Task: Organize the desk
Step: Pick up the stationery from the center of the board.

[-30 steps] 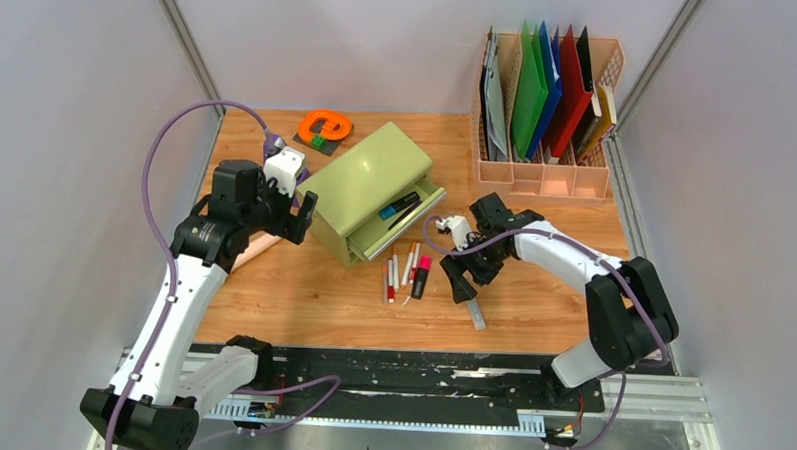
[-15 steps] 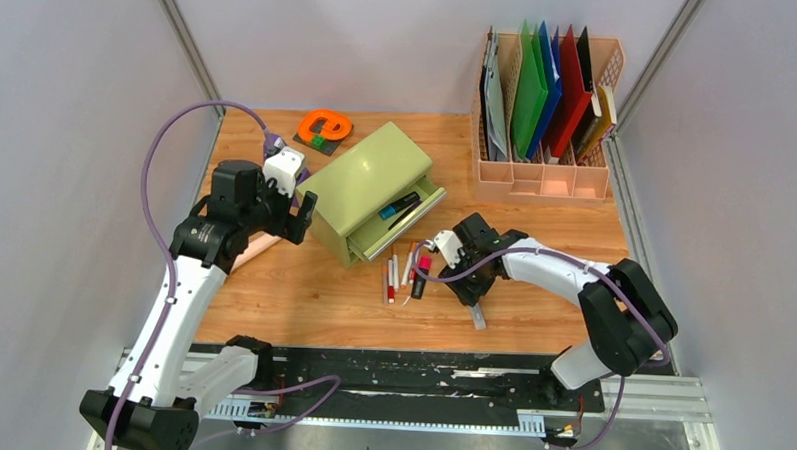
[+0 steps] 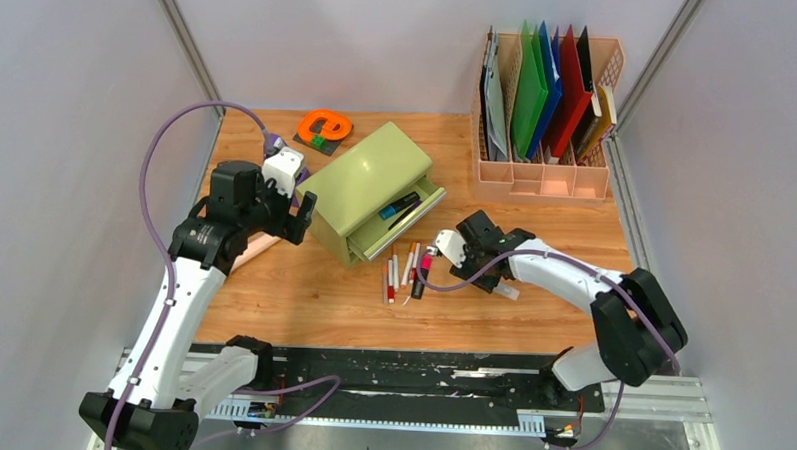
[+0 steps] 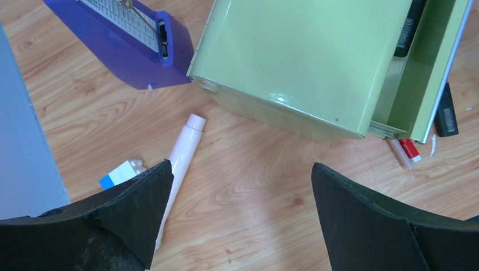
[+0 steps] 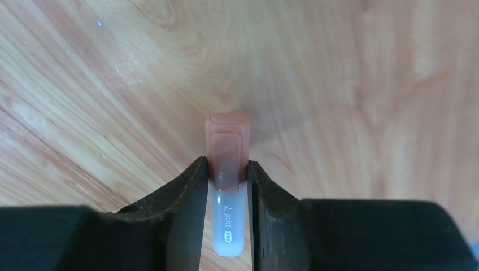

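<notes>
**Overhead view.** The desk fills the centre of the frame. On its wood top stand an olive drawer chest at upper centre and a peach file rack at upper right. We judge the tidying partly done. The drawer is open with a few dark pens inside, a cluster of markers lies loose just below it, and an orange object sits at upper left.

**Right wrist view.** The right gripper has its fingers pressed against both sides of a pen with a salmon cap and a translucent barrel; we read this as a pinch. The barrel print appears to say "L.point". The mark beneath it is too small to read.

**Left wrist view.** The left gripper is spread wide and holds nothing, above bare wood beside the chest. A pale pink tube at lower left and a purple object at upper left remain, in our judgement, to be put away.
</notes>
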You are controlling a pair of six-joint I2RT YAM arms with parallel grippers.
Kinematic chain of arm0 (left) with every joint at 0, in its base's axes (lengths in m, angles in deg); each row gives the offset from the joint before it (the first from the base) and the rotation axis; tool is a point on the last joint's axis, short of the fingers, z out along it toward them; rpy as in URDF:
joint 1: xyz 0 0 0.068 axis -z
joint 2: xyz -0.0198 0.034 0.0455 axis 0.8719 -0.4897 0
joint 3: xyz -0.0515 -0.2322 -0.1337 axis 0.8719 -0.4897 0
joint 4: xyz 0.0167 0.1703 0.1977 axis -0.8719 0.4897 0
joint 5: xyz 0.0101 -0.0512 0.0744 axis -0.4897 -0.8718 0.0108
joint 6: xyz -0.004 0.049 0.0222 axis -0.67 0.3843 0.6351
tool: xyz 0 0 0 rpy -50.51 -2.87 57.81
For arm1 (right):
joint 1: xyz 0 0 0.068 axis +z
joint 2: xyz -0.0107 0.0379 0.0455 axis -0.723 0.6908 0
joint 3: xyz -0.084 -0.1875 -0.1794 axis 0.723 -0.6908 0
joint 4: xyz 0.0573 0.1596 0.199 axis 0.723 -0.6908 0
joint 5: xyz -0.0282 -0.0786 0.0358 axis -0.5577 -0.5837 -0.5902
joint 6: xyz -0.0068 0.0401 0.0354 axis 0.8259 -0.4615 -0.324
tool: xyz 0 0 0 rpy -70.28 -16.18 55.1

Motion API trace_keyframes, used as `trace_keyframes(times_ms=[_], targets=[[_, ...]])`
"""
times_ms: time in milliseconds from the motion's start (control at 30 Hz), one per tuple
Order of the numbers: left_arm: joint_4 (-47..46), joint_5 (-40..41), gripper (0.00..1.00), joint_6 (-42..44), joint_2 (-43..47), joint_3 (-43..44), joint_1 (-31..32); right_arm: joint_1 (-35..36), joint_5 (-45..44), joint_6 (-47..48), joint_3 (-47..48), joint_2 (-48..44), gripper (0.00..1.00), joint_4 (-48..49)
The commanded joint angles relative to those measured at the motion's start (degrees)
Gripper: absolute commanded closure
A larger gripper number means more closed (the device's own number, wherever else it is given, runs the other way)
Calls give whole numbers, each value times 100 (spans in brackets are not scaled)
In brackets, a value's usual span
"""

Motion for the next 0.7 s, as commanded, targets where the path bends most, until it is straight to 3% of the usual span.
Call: trace_keyframes(times_ms=[0,300,667], targets=[[-130,1,0,85,96,-31,-43,-23,-344,1218,726,-694,89,-214],[-98,74,0,64,34,74,-43,119,-435,2358,2608,-425,100,-260],[-79,255,0,49,-26,196,-43,857,-610,3418,4120,720,100,142]])
